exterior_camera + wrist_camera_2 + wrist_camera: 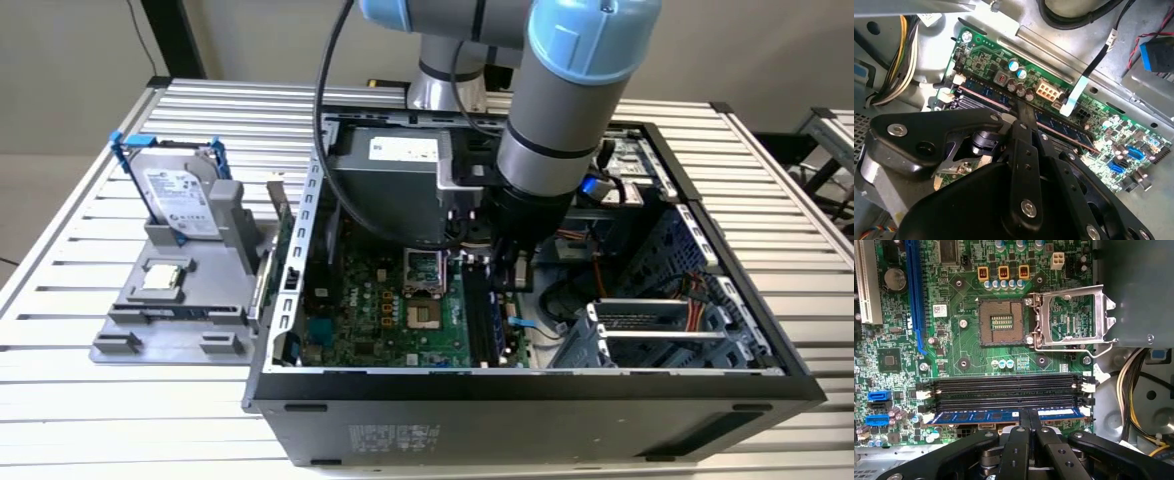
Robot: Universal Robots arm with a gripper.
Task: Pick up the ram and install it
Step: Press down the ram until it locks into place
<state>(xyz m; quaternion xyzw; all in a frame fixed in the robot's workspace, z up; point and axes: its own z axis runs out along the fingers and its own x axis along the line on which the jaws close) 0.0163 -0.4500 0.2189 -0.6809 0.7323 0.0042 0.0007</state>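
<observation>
Ram (1004, 415), the long dark-blue circuit stick, lies lengthwise in the outermost black memory slot (1004, 402) of the green motherboard (969, 355), and I see my tool (1028, 416) on top of its middle, fingers together, in line with its long axis.

So there's this slatted silver metal table (120, 420). Sitting right on it: an open black computer case (534, 400) and, just beside it, a grey plastic parts holder (167, 325).

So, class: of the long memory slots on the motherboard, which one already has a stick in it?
The slot nearest the gripper: the blue ram sits in it, while the black slots beside it stand empty.
</observation>
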